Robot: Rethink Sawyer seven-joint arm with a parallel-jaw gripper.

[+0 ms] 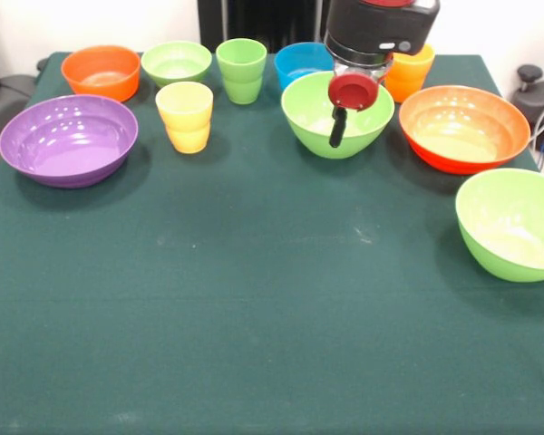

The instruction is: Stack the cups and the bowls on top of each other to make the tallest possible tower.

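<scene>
**Nothing stacked yet, gripper over green bowl**

No tower has begun: cups point(185, 116) and bowls point(69, 139) stand apart along the table's point(254, 317) far edge and right side. The gripper point(339, 127) hangs over the middle green bowl point(337, 114); whether its fingers are spread I cannot tell. Next, pick one piece to lift
</scene>
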